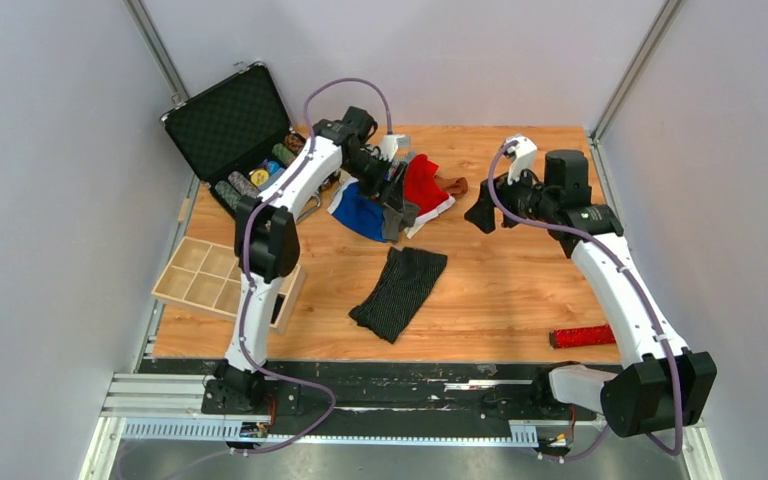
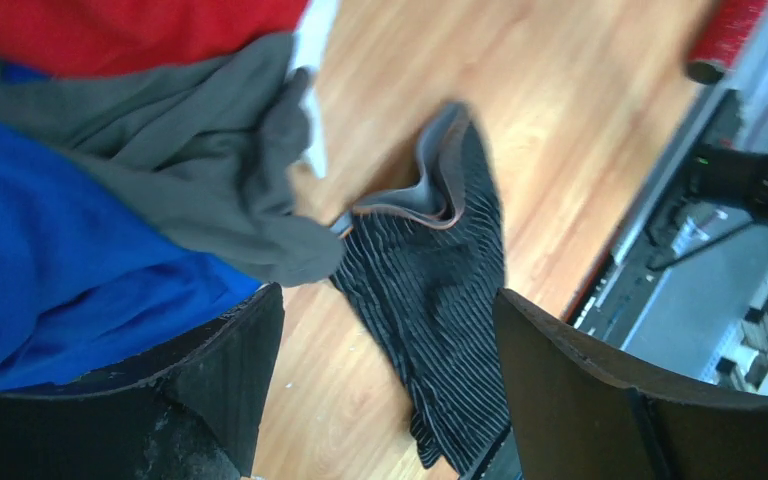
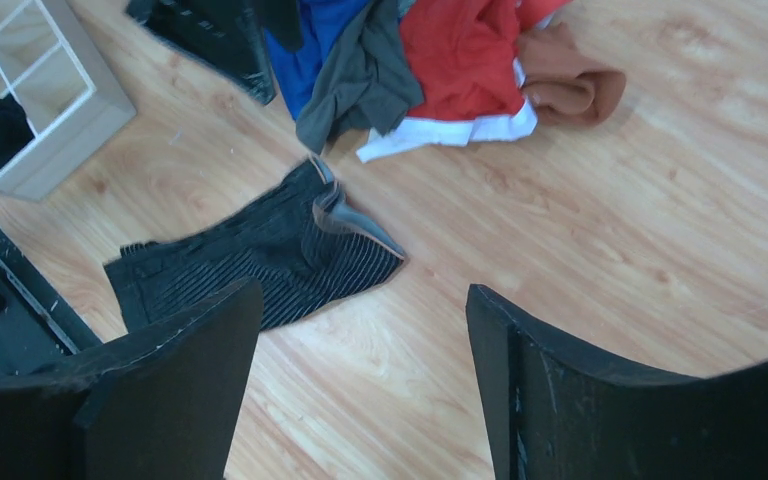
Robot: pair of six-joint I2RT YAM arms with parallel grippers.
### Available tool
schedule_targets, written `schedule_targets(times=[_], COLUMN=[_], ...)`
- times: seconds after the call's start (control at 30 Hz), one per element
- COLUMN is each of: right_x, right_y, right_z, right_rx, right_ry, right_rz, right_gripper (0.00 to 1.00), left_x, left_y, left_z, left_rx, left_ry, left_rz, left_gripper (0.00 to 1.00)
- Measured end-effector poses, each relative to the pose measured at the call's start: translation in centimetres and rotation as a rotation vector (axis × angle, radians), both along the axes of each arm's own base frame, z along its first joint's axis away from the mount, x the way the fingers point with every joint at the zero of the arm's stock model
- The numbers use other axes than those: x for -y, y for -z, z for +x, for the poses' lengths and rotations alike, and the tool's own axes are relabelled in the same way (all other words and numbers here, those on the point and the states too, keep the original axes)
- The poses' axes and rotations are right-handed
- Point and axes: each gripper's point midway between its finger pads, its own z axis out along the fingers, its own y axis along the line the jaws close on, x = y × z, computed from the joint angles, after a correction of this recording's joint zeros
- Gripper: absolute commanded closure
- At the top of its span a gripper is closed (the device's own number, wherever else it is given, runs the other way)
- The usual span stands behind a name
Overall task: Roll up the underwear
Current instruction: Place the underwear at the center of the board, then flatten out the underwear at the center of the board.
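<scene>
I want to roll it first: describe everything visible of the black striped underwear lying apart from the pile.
The black finely striped cloth underwear lies spread, slightly rumpled, on the wooden table, diagonally, alone. Its corner nearest the pile is turned up, showing grey lining and tan trim. Nothing rests on it.

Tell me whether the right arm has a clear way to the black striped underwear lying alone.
Probably yes. The black striped underwear lies flat on the wooden table, apart from the clothes pile, and the right pincer hangs open nearby with nothing between.
</scene>
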Motion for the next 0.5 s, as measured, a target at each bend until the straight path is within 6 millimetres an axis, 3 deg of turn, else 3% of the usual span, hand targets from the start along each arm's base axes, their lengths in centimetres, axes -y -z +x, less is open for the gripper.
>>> schedule_targets(times=[0.03, 0.1, 0.2, 0.37, 0.43, 0.5], right_x=[0.0, 0.1, 0.0, -1.2, -2.3, -3.7], right_y=[0.5, 1.6, 3.6, 6.7, 7.8, 9.0], right_z=[-0.3, -0.9, -2.0, -3.4, -3.4, -3.7], right_rx=[-0.012, -0.040, -0.094, -0.208, -0.241, -0.267], right_ry=[0.001, 0.004, 0.003, -0.024, -0.056, -0.103], right_rz=[0.001, 0.002, 0.016, 0.049, 0.041, 0.021], right_gripper=[0.24, 0.25, 0.29, 0.34, 0.36, 0.38], left_x=[-0.3, -1.0, -2.6, -5.1, -5.2, -5.1], left_y=[1.9, 3.5, 2.6, -0.4, -0.3, 0.9], left_z=[0.7, 1.1, 0.6, -2.9, -3.6, -3.8], left_rx=[-0.023, -0.035, 0.018, 0.077, 0.074, 0.040], left_ry=[-0.036, -0.077, -0.112, -0.134, -0.143, -0.157], left_rz=[0.048, 0.101, 0.122, 0.093, 0.076, 0.082], left_gripper=[0.16, 0.19, 0.24, 0.37, 0.42, 0.50])
